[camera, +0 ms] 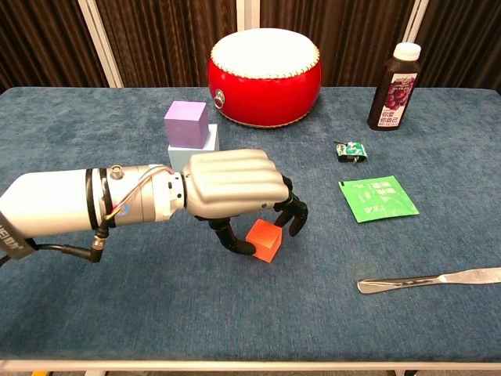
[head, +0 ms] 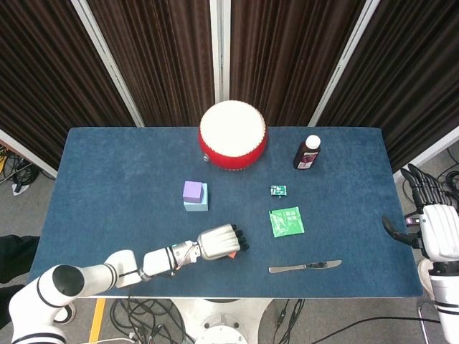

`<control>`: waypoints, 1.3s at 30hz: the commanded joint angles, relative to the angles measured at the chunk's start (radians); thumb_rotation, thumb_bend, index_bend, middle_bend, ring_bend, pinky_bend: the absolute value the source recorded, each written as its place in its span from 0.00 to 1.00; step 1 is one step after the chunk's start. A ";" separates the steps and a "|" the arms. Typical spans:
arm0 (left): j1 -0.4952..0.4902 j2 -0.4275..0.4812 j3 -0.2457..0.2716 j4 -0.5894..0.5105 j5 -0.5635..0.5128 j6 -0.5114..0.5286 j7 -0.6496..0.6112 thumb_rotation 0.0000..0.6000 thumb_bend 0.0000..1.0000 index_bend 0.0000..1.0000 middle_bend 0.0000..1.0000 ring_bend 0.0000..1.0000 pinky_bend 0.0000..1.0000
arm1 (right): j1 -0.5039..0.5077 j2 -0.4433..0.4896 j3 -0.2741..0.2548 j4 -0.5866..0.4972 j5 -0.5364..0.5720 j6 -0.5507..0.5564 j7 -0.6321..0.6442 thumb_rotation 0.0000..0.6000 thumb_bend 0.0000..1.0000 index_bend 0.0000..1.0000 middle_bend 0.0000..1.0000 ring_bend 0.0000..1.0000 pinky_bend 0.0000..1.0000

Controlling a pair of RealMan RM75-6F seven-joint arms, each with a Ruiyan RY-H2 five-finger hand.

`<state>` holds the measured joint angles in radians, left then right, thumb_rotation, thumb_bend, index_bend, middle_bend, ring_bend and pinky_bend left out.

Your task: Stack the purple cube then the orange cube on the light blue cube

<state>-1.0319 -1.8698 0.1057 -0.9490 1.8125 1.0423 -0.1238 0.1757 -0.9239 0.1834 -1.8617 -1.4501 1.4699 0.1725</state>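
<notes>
The purple cube [camera: 185, 122] [head: 192, 190] sits on top of the light blue cube [camera: 208, 142] [head: 197, 204], left of the table's centre. The orange cube [camera: 264, 239] [head: 233, 254] rests on the blue cloth near the front edge, mostly hidden under my left hand in the head view. My left hand [camera: 235, 188] [head: 219, 241] arches over it, thumb against its left face and fingers curled down at its upper right edge, pinching it. My right hand [head: 434, 229] hangs beyond the table's right edge, fingers apart, holding nothing.
A red drum [camera: 264, 77] stands at the back centre, with a dark juice bottle [camera: 394, 86] to its right. A small green item [camera: 350, 149], a green packet [camera: 377, 197] and a table knife [camera: 427, 280] lie to the right of the orange cube.
</notes>
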 commanded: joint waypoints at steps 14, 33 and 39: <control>0.089 0.314 -0.094 -0.362 -0.181 0.001 0.116 1.00 0.28 0.48 0.59 0.44 0.55 | -0.002 -0.006 -0.006 0.001 -0.017 0.005 -0.010 1.00 0.22 0.00 0.00 0.00 0.00; 0.057 0.476 -0.297 -0.583 -0.495 -0.140 0.217 1.00 0.28 0.49 0.60 0.46 0.56 | 0.011 -0.022 -0.009 -0.007 -0.009 -0.016 -0.062 1.00 0.22 0.00 0.00 0.00 0.00; 0.056 0.459 -0.329 -0.569 -0.646 -0.179 0.264 1.00 0.29 0.49 0.60 0.46 0.56 | 0.015 -0.023 -0.008 -0.007 -0.005 -0.022 -0.065 1.00 0.22 0.00 0.00 0.00 0.00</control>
<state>-0.9743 -1.4034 -0.2044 -1.5245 1.2197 0.8867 0.1167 0.1902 -0.9464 0.1754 -1.8689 -1.4547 1.4482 0.1076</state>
